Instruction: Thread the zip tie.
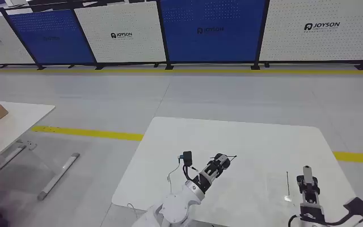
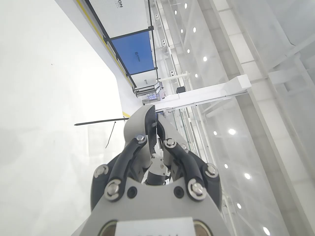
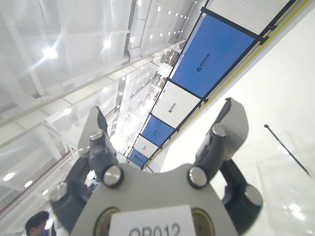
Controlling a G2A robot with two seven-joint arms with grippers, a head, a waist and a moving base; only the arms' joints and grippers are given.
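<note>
While the left hand [image 1: 220, 163] sits pinched shut near the front middle of the counter [image 1: 255, 136], with a black zip tie [image 1: 226, 157] clamped crosswise at its tips, the right hand [image 1: 307, 170] stands spread wide near the front right. A second zip tie [image 1: 287, 184] lies flat on the counter just beside the right hand, untouched.

The counter [image 1: 255, 142] is a white, flat top with rounded corners. One thin black zip tie [image 1: 287, 183] lies flat and straight on it, toward the right side and near the front edge, with its head end pointing away from the robot. Something clear and glossy [image 3: 283, 173], perhaps plastic film, lies at its tail end, whether under or beside it I cannot tell.
</note>
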